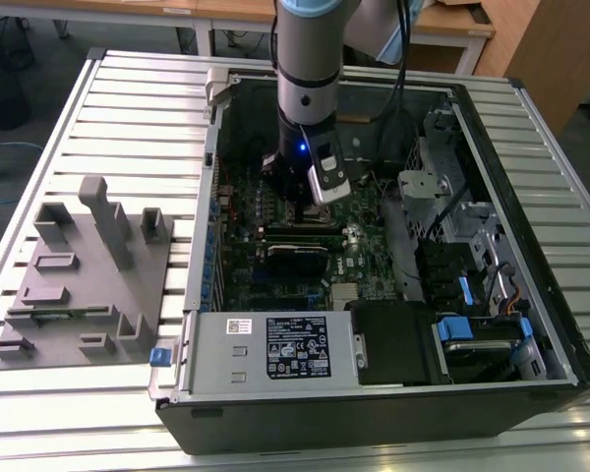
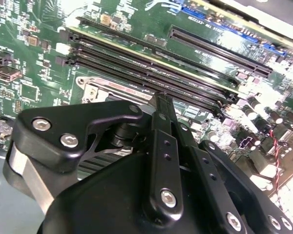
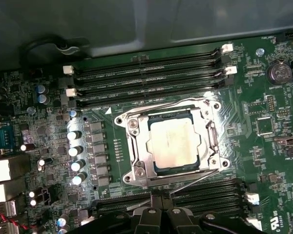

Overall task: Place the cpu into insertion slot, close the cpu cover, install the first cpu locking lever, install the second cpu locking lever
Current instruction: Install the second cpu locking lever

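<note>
The cpu (image 3: pixel 172 144) lies flat in the insertion slot (image 3: pixel 211 142) on the green board, its dull metal top showing through the window of the cpu cover (image 3: pixel 136 141), which is folded down over it. One thin lever runs along the cover's edge beside the memory slots (image 3: pixel 166 106). A second thin lever rod (image 3: pixel 200 177) slants up off the opposite edge. My gripper (image 3: pixel 160 196) is shut, its fingertips at that slanting rod. In the second wrist view the gripper (image 2: pixel 161 100) hangs just above the board, and in the exterior view the gripper (image 1: pixel 297 208) reaches down into the case.
The open computer case (image 1: pixel 541 246) lies on a slatted table, with a power supply (image 1: pixel 275 349) at its near side and drive bays on the exterior view's right. A grey fixture (image 1: pixel 88 275) sits outside on the exterior view's left. Capacitors (image 3: pixel 75 148) stand beside the socket.
</note>
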Tool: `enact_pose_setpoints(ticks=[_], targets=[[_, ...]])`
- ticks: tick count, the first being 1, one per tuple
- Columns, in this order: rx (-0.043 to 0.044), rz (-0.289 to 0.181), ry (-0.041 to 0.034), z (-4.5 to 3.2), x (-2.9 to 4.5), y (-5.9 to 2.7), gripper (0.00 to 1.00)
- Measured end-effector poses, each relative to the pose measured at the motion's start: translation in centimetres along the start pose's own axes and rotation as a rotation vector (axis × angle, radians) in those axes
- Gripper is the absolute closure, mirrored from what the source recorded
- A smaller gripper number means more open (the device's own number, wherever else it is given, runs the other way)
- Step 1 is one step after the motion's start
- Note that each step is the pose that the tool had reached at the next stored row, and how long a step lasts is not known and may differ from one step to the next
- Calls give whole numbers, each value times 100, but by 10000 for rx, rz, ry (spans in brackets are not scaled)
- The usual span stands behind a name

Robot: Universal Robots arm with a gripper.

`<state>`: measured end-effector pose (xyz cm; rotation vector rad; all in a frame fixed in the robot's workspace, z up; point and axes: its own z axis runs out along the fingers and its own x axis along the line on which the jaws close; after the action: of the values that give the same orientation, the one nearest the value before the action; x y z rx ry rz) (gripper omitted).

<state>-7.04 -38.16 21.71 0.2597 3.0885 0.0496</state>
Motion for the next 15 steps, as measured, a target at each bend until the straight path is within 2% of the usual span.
enact_pose_setpoints(ticks=[9, 15], targets=[[0, 0, 0, 74, 43, -21, 90], [-2, 0, 1, 82, 50, -22, 90]])
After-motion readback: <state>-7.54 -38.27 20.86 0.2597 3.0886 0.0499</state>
